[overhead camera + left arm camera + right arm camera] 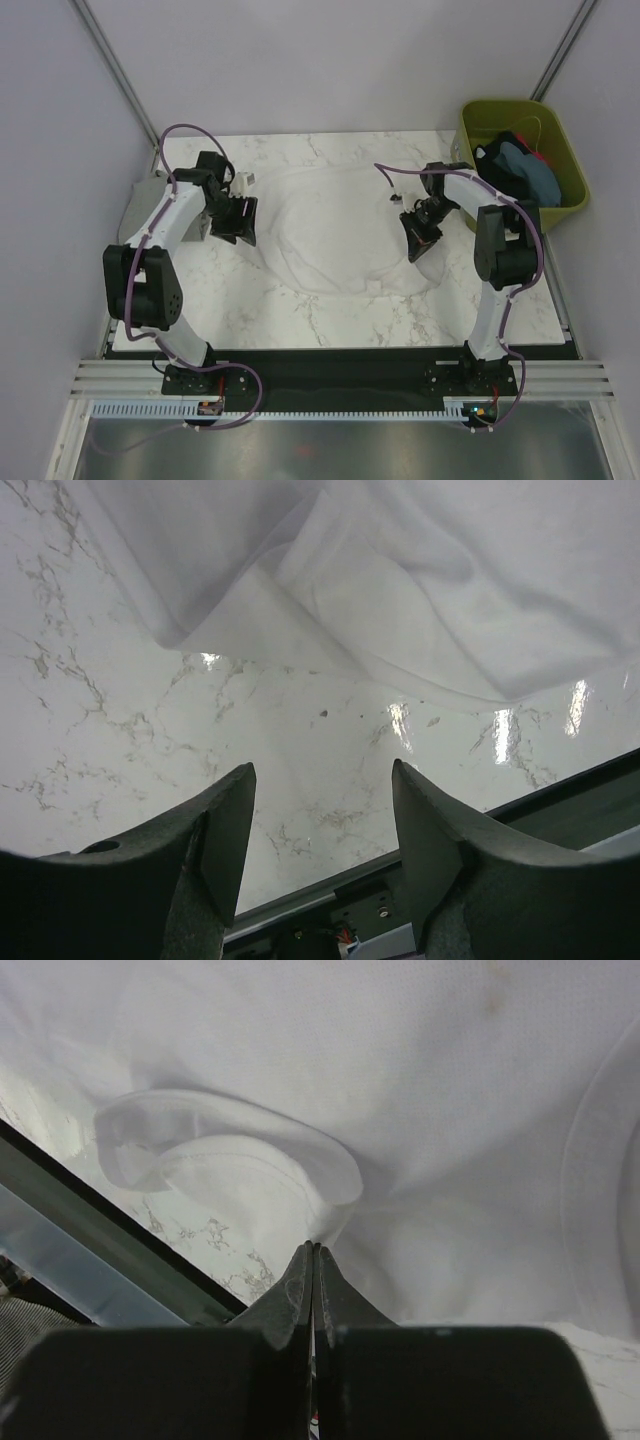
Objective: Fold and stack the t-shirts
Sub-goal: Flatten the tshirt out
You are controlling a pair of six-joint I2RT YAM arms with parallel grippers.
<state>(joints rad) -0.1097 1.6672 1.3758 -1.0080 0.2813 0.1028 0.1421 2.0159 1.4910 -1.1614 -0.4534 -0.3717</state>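
Right claw [313, 1252] is closed tight, its tips touching a curled hem of the white t-shirt [335, 235] spread mid-frame on the desk [230, 310]. Left claw [322, 772] stands open over bare marble, holding nothing.

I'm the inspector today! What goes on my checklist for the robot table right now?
Surface: white marble table, bare near the arms.
Job's things: white t-shirt spread rumpled mid-table; grey cloth at the left edge; blue-teal and dark shirts heaped in the olive-green bin.
Clutter: nothing seen beyond that bin, at the far right corner.
Grippers: left gripper open, empty, over bare marble; right gripper shut on the white t-shirt's folded edge.
Cables: purple cables loop along both arms.
Surroundings: plain pale walls.
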